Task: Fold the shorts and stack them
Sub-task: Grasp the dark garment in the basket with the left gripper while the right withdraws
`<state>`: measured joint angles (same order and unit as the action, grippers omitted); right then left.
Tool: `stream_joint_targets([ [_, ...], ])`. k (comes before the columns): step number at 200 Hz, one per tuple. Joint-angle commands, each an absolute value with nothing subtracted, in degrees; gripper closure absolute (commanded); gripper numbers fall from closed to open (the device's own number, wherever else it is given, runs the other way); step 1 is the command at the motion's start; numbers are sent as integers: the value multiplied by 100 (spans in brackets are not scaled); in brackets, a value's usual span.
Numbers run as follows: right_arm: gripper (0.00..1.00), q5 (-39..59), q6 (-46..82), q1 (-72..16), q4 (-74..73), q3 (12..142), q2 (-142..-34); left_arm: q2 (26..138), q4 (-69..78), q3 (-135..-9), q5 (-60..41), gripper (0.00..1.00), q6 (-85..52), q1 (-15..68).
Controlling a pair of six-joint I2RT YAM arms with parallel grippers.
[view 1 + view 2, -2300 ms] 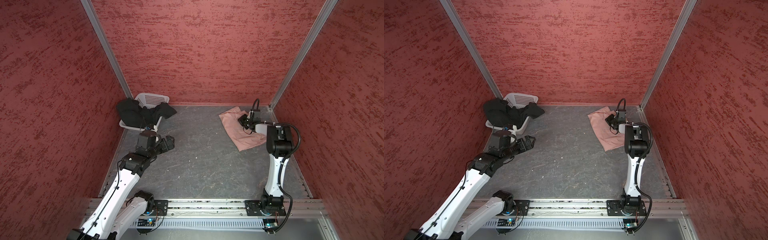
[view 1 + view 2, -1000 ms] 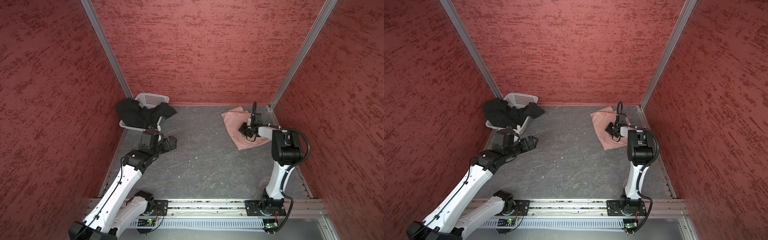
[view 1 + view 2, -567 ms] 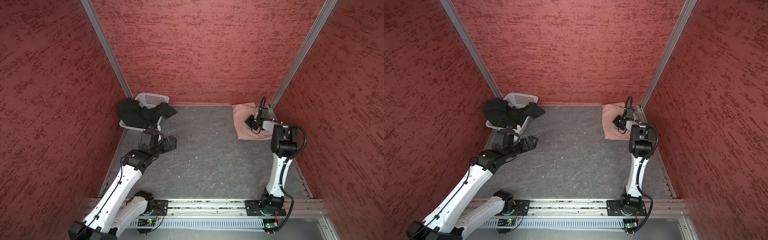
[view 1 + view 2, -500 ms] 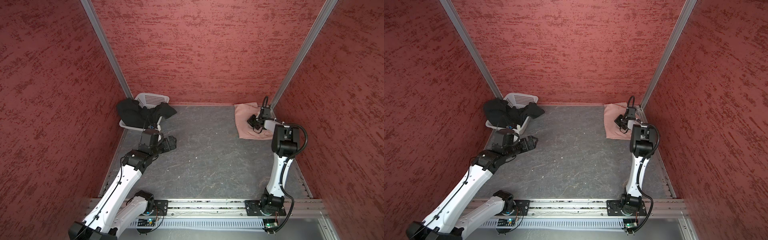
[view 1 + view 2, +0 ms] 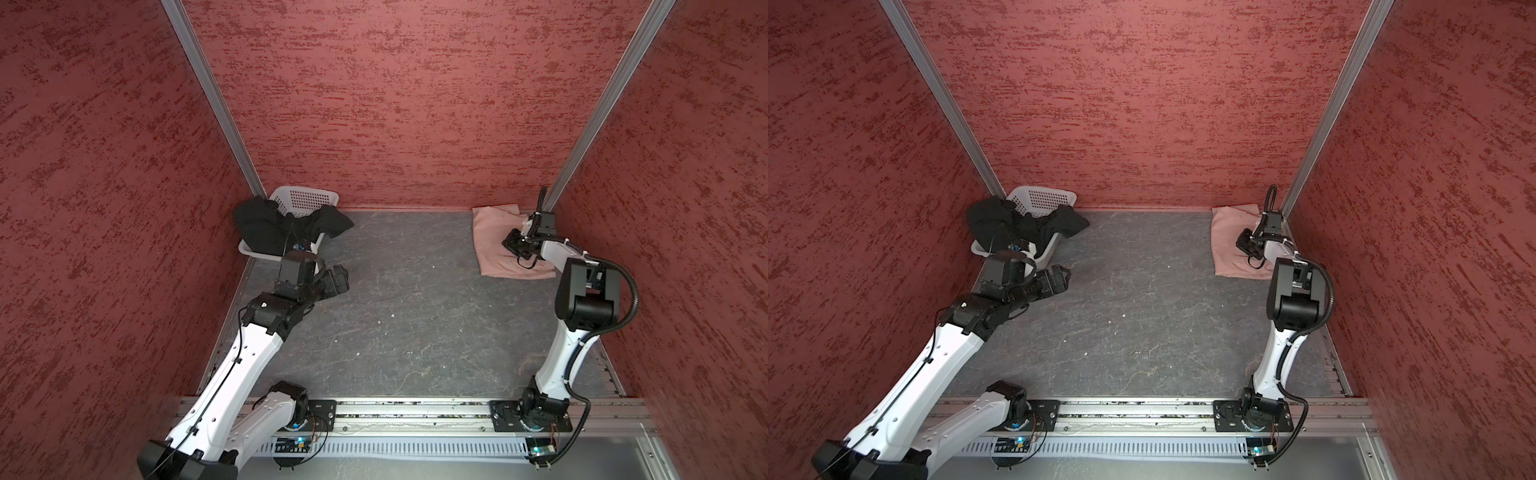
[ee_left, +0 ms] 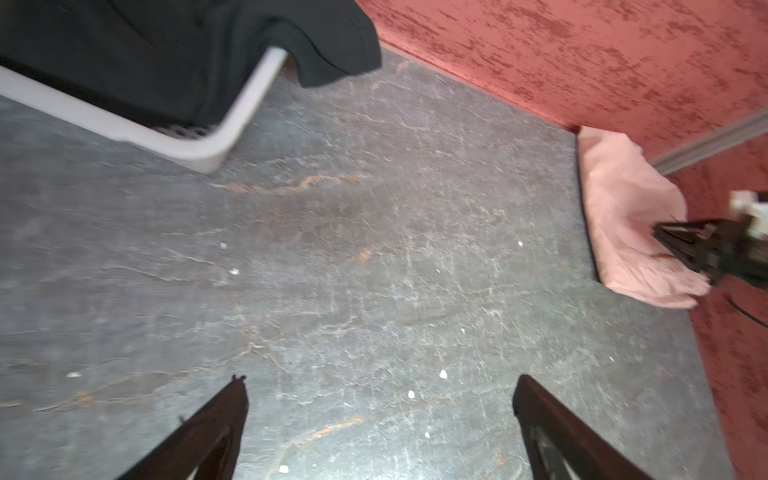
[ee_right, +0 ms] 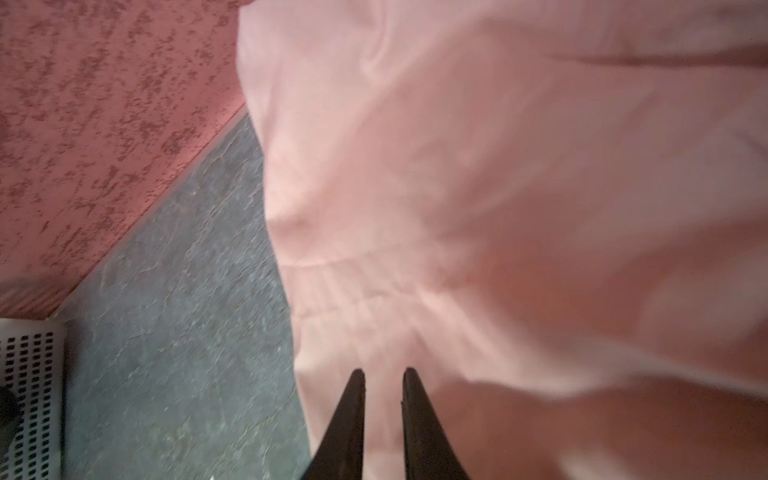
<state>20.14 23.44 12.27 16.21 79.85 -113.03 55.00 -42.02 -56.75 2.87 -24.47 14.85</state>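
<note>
Plain dusty pink shorts (image 5: 494, 237); plain black shorts (image 5: 262, 226); white basket (image 5: 307, 198), dotted with small dark holes; grey floor (image 5: 415, 316), veined pale, with rusty streaks and white flecks; red walls (image 5: 374, 104), mottled darker; white arms (image 5: 247, 361), black joints.

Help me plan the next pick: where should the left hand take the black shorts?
Black shorts: probably the leg draped over the basket rim, which hangs free outside it. Bring the left hand in from the open table side; the rest lies bunched in the basket.
</note>
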Motion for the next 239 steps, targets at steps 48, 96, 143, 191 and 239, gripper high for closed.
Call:
stream_joint_targets([
  [48,87,2227,2790,1393,1054,6773,-11174,6735,-5238,-7601,786,1,-1645,806],
  [96,87,2213,2674,1794,1108,6678,-10971,6997,-5190,-7866,219,1,-1704,655],
  [143,77,3056,2473,1695,481,6418,-10315,7530,-4922,-7932,672,1,-1434,443],
  [191,61,3306,1940,319,543,6068,-8631,8772,-4512,-8579,795,1,-1027,-401],
  [239,50,3641,2345,-1242,-696,4649,-7081,10563,-4617,-9854,924,1,-767,-534],
])
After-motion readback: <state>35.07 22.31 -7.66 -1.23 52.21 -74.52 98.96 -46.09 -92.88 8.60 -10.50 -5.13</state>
